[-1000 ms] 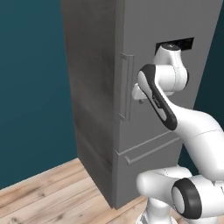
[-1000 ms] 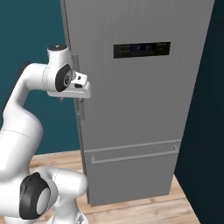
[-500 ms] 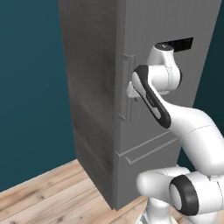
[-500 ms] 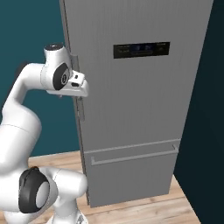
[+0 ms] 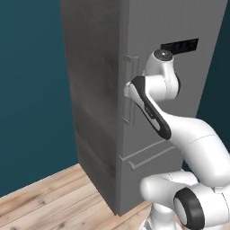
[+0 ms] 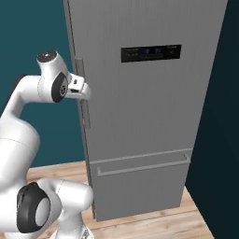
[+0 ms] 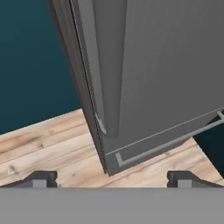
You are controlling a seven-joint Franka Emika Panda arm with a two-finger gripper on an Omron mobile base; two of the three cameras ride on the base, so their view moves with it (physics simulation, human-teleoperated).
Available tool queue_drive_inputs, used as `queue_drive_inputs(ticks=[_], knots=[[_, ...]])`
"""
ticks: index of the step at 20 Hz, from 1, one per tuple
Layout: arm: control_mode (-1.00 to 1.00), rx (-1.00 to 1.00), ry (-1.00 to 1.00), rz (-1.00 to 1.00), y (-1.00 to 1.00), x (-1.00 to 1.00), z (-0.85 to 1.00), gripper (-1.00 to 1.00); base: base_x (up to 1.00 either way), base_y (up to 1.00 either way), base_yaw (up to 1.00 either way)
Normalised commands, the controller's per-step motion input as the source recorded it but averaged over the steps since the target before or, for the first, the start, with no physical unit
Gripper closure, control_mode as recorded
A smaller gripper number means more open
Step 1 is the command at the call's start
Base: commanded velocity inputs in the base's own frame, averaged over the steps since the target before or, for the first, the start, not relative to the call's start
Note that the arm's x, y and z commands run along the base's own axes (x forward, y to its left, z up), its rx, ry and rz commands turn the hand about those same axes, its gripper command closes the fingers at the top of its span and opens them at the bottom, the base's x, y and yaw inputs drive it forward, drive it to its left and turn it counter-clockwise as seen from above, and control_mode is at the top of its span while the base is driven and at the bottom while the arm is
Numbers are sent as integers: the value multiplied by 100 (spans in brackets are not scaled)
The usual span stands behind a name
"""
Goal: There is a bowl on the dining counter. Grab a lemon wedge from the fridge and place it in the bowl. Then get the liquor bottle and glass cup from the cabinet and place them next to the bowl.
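end effector [image 7: 111,177] wide open, gripping nothing | hovering right by fridge [image 6: 149,116] bar handle [image 7: 98,87] | door shut

Light is flat and even all over, typical rendered look, no hard glare anywhere. The tall flat grey fridge [image 6: 149,107] reads brighter on its front than on its mottled, darker side face, and its long vertical bar handle [image 7: 98,83] drops a soft shadow beside itself. Everything's a bit soft and low-res, the pale wood plank floor [image 5: 49,197] included, with no real edge warping.
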Motion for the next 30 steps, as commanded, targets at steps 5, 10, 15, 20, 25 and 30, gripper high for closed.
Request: queue_drive_inputs(ticks=[5, 10, 15, 20, 25, 30], knots=[[-100, 0, -22, -4, 3, 41, 0, -100, 0, 0, 0], [-100, 0, -15, -5, 0, 46, 0, -100, 0, 0, 0], [-100, 0, -10, -5, 0, 42, 0, -100, 0, 0, 0], [-100, 0, -10, -2, 0, 40, 0, -100, 0, 0, 0], [-100, 0, -6, -3, -1, 41, 0, -100, 0, 0, 0], [-100, 0, -2, -2, -5, 47, 0, -100, 0, 0, 0]])
